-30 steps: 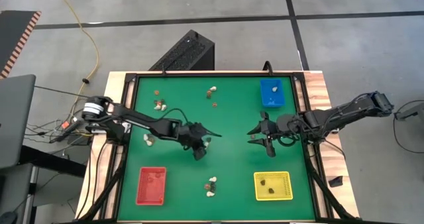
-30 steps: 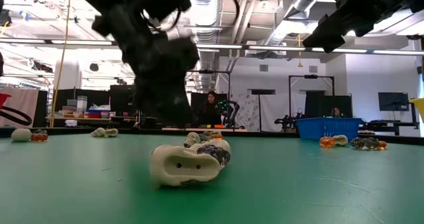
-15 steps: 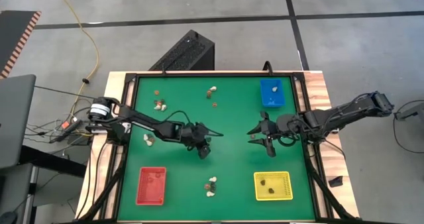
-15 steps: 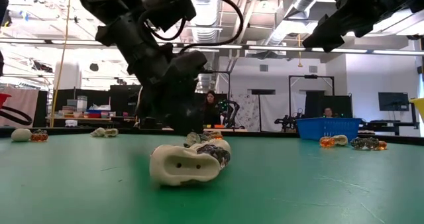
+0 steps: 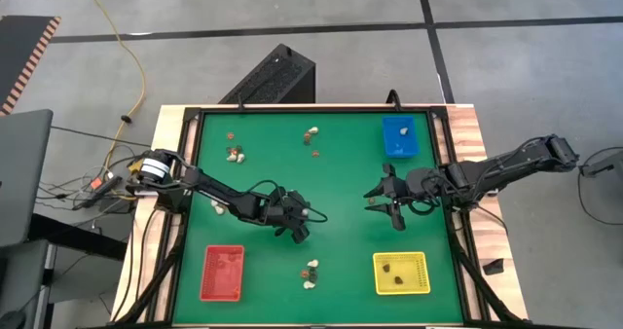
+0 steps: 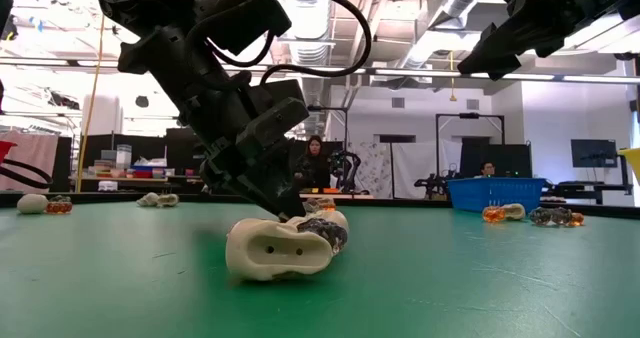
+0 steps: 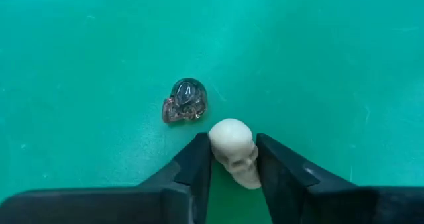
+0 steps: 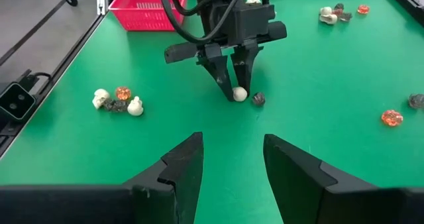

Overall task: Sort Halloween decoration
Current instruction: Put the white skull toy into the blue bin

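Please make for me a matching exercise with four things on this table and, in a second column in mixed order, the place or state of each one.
Things:
1. white skull
2. dark skull
3. blue tray
4. right gripper

Places or states:
A. at the far right corner of the green mat
B. open, hovering over the mat right of its middle
C. between the fingers of the left gripper
D. lying free on the mat beside the left gripper

Pairs: 1-C, 2-D, 3-A, 4-B
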Controlling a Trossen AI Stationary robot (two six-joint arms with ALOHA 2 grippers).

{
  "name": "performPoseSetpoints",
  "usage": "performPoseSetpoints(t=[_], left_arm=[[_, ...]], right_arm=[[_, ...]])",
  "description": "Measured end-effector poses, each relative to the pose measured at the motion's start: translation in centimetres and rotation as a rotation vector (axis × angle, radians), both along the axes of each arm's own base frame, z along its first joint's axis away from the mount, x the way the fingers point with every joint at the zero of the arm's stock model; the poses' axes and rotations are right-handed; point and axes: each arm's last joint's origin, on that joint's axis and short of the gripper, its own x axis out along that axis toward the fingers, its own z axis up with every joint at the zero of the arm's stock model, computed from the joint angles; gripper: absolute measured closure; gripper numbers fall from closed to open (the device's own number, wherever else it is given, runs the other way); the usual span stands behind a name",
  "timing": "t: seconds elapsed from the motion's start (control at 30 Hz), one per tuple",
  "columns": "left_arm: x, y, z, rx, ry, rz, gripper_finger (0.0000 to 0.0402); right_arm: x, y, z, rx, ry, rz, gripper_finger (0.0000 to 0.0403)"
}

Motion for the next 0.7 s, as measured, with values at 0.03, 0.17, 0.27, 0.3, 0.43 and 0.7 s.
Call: performPoseSetpoints(t=[0.03,0.17,0.27,0.3,0.43,0.7], left_arm=[[0.0,0.0,0.0,0.0,0.0,0.0,0.0325],[0.0,0.0,0.1,0.001,-0.004,-0.002,0.0349],[0.1,0.0,0.3,-0.011,-0.016,-0.009,0.0348],[0.0,0.0,0.4,-0.014,-0.018,-0.015,0.0345],[0.1,-0.2,0.8,-0.03,-0.032,-0.071,0.0336],[0.9,-1.2,3.6,-0.016,-0.225,-0.214,0.0339]], right_arm=[[0.0,0.0,0.0,0.0,0.0,0.0,0.0214],[0.0,0.0,0.0,0.003,0.003,-0.002,0.0214],[0.0,0.0,-0.1,0.009,0.008,-0.005,0.0214],[0.0,0.0,-0.1,0.009,0.008,-0.004,0.0214],[-0.1,0.0,-0.2,0.006,0.023,-0.004,0.0214],[-0.4,-0.1,-0.8,-0.01,0.093,-0.007,0.0214]])
